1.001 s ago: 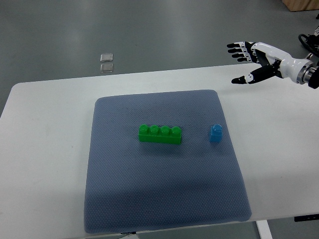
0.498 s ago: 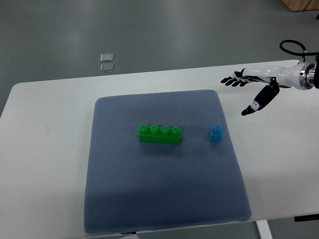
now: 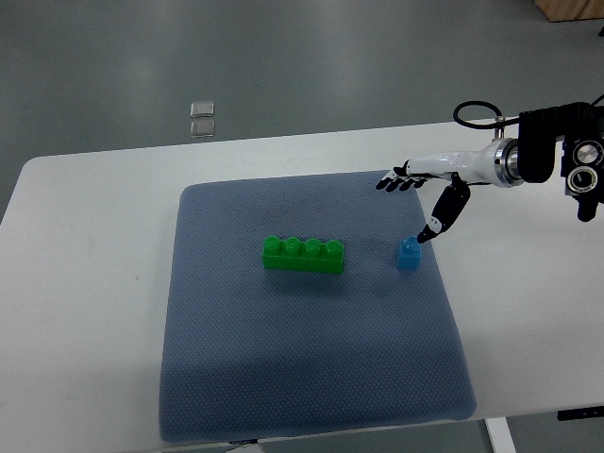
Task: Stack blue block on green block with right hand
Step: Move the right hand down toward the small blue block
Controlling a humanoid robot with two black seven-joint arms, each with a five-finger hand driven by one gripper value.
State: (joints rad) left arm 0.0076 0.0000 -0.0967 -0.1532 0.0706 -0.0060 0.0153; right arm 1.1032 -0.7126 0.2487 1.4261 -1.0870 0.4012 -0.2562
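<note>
Blue block [image 3: 409, 254] sits near the right edge of a grey-blue mat [image 3: 283, 377], standing alone and well apart from the green block [image 3: 303, 255], which lies lengthwise to its left with four studs facing up. Both rest on the mat, likely so they do not slide on the smooth white table [image 3: 85, 283]. The right hand [image 3: 427, 192] reaches in from the picture's right edge, poised above and just behind the blue block. Its fingers [image 3: 394, 179] are spread and pointing left, while the thumb [image 3: 440, 215] hangs down with its tip just beside the top of the block; nothing is gripped. That posture looks like the opening for a pinch, leaving a gap wide enough to drop around the small block. I judge the grasp has not begun, so lifting and stacking remain to be done. Two small clear squares [image 3: 202, 118] lie on the floor beyond the table. No left arm shows
</note>
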